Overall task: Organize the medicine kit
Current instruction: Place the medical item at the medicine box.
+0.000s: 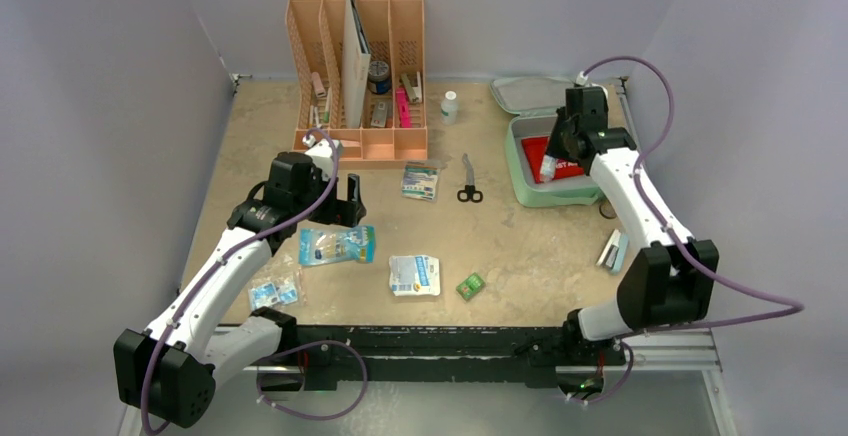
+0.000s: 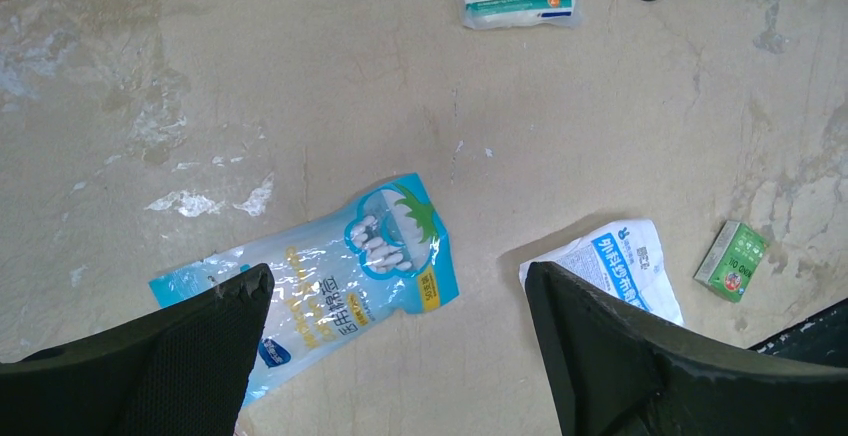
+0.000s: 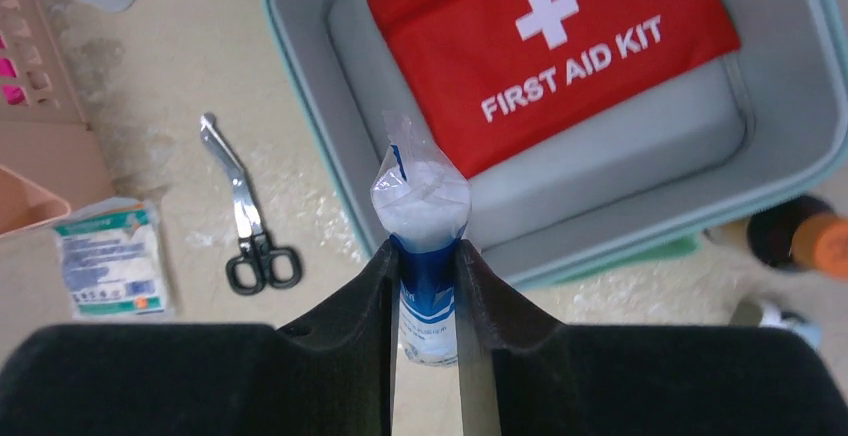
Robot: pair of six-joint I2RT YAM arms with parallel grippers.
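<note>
Overhead, the medicine kit (image 1: 515,161) lies open with its lid thrown back. A red first-aid pouch (image 3: 560,46) lies flat on the grey lining inside.

The right gripper (image 3: 425,256) hangs above the kit's rim, its jaws pinched on a small white-and-blue packet (image 3: 420,196). The packet bulges above the fingers, so it looks soft, light and easily squashed. A hold low on its body, as now, seems safer than one on the puffed top.

Well to the kit's left, the left gripper (image 2: 400,276) hovers with jaws spread wide and holds nothing. Directly beneath it lies a blue cotton-swab bag (image 2: 330,276). That bag looks like thin, slippery film lying flat, so it is probably best taken across its narrow width or by an edge.

Scissors (image 1: 468,181) lie just left of the kit, and a peach organizer (image 1: 360,56) stands farther left. The kit itself appears to be a light, semi-stiff shell, and its wall or rim is the likely place to take hold.
</note>
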